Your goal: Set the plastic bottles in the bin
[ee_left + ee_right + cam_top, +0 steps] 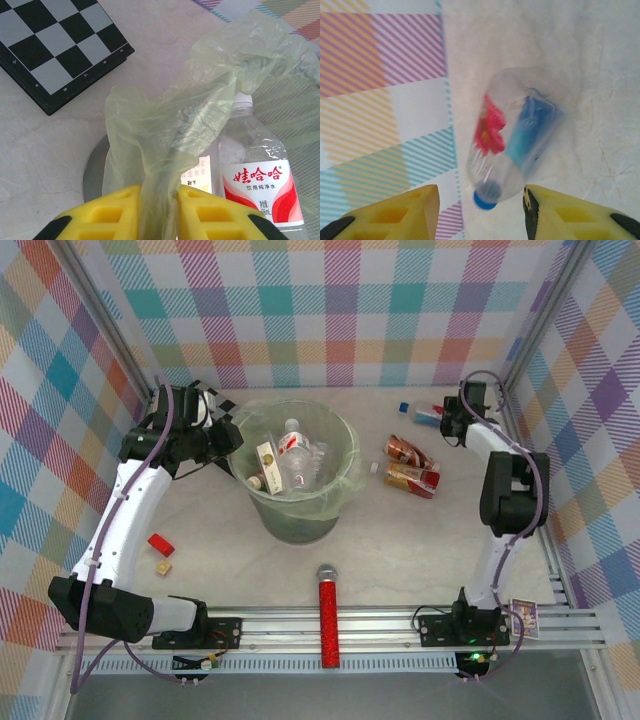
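Observation:
The bin (340,440), pale green and translucent, stands mid-table with several plastic bottles inside, one with a red-and-white label (260,185). My left gripper (159,210) is shut on a bunched fold of the bin's liner (165,145) at the left rim (232,440). At the back right, my right gripper (481,210) moves open toward a clear blue-capped bottle (515,135) lying on the table, still above it. From above, that gripper (448,420) is near this bottle (428,417). Two more bottles (410,450) (412,478) lie right of the bin.
A red glittery microphone (327,620) lies at the front edge. A red block (160,543) and a small tan cube (163,567) sit front left. A black-and-grey checkerboard (55,45) lies beyond the bin's left side. Checked walls close the back and sides.

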